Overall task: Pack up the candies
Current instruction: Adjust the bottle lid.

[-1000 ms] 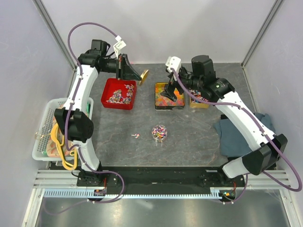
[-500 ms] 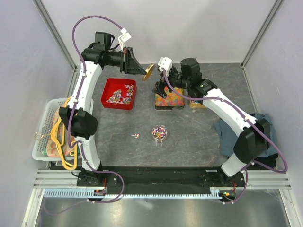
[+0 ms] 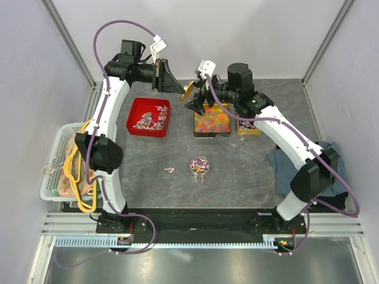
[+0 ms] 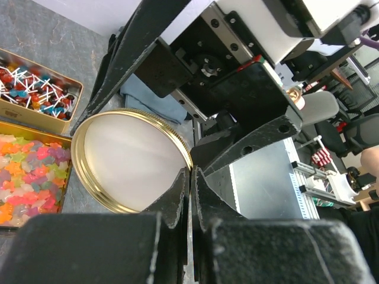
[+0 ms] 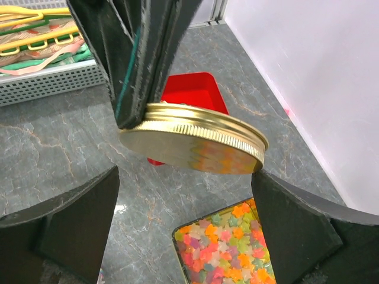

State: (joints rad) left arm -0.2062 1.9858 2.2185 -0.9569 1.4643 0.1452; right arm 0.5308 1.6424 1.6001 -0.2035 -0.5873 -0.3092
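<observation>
The candies lie in a red tray [image 3: 148, 117] and in a small clear jar [image 3: 199, 166]; one loose candy [image 3: 170, 170] lies on the table left of the jar. My left gripper [image 3: 180, 89] is shut on the rim of a gold jar lid [image 3: 189, 90] and holds it in the air. The left wrist view shows the lid [image 4: 130, 160] pinched at the gripper's tips [image 4: 190, 173]. My right gripper [image 3: 198, 99] is open, its jaws to either side of the lid [image 5: 192, 139], just below it and not touching. The right gripper [image 5: 185, 228] is empty.
A tin of coloured star gummies [image 3: 212, 121] sits under the right gripper, with a tin of lollipops [image 3: 249, 127] to its right. A blue cloth [image 3: 302, 163] lies at the right edge. A white basket [image 3: 56, 148] with hangers stands at the left.
My right gripper has moved left and up from over the tins to the lid. My left gripper has lifted the lid and carried it right, towards the right gripper.
</observation>
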